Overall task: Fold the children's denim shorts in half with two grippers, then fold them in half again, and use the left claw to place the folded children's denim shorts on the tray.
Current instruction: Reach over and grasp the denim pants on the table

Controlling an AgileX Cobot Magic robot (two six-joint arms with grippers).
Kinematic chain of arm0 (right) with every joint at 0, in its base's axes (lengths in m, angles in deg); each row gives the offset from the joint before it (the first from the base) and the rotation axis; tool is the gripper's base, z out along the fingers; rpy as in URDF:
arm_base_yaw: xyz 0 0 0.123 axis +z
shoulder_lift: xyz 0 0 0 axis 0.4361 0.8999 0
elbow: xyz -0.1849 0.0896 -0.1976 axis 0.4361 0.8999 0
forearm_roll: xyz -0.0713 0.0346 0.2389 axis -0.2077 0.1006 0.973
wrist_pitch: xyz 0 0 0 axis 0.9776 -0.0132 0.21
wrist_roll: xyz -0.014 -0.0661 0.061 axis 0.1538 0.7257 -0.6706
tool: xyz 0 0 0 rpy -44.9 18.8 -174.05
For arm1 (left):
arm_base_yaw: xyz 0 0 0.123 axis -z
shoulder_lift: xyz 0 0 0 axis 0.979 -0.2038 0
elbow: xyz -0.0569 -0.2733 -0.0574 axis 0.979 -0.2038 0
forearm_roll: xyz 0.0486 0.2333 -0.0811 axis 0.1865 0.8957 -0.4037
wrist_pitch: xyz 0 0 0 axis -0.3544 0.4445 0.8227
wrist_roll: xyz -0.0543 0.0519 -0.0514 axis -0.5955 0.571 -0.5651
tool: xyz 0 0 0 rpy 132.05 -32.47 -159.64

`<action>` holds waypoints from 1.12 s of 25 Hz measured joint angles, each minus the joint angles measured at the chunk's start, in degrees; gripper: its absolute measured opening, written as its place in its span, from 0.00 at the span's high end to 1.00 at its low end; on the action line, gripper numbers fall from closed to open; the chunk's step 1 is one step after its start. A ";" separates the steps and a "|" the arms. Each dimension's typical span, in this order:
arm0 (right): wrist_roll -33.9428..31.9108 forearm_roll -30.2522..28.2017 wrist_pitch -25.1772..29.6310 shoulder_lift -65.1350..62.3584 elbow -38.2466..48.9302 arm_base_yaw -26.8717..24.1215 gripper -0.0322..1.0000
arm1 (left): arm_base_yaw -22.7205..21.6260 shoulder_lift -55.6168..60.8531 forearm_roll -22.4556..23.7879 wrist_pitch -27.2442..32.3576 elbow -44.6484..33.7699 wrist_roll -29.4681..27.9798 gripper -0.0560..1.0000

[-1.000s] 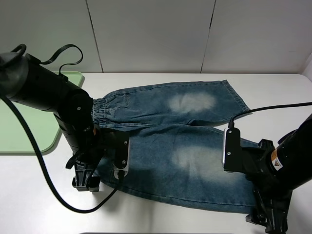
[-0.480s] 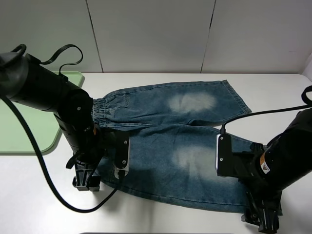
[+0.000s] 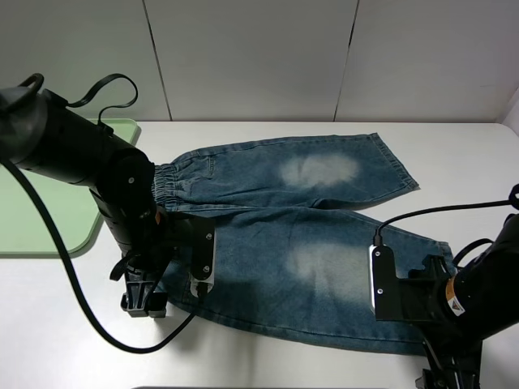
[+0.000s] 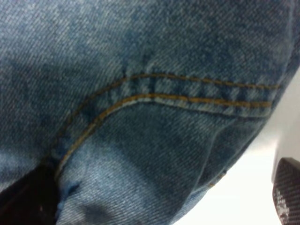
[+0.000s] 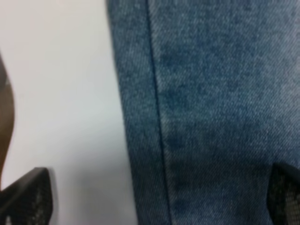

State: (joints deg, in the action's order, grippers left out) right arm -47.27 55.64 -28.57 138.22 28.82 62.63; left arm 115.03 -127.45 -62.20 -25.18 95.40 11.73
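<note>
Right claw [image 3: 444,379] is hanging at the nearest corner, low over the white tabletop [image 3: 73,332], with its jaws standing wide. They are straddling the hem of the near leg of the shorts [image 3: 316,243] — one tip is sitting over bare tabletop, the other over denim. A little farther back on the other side, the left claw [image 3: 144,301] is pointing down at the near edge of the shorts by the waist. It is also gaping wide, holding nothing, with one tip over denim beside a curved yellow-stitched seam and the other over the tabletop. The shorts are lying flat and unfolded, with the gathered waistband facing left and both legs reaching right, each showing a pale faded patch. The green tray [image 3: 40,215] is resting at the far left; the left arm is hiding whether the waistband is touching it. A pale panelled wall [image 3: 251,57] is closing off the back.
</note>
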 joint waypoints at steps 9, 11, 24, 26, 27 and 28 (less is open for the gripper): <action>0.00 -0.37 -0.24 0.00 0.00 0.00 0.30 | 0.00 0.00 0.00 0.00 0.00 0.00 0.08; 0.00 -0.43 -0.52 0.26 0.00 0.00 0.30 | 0.00 0.00 0.00 0.00 0.00 0.00 0.08; -1.48 0.12 -1.03 0.55 0.00 0.00 0.30 | 0.00 0.00 0.00 0.05 0.00 0.05 0.08; -1.48 0.12 -0.99 0.55 0.00 0.00 0.30 | 0.00 0.00 0.00 0.05 0.00 0.05 0.08; -1.48 0.12 -0.99 0.55 0.00 0.00 0.30 | 0.00 0.00 0.00 0.05 0.00 0.05 0.08; -1.48 0.12 -0.99 0.55 0.00 0.00 0.30 | 0.00 0.00 0.00 0.05 0.00 0.05 0.08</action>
State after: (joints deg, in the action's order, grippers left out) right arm -48.75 55.76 -29.55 138.77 28.82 62.63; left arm 115.03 -127.45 -62.20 -25.12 95.40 11.78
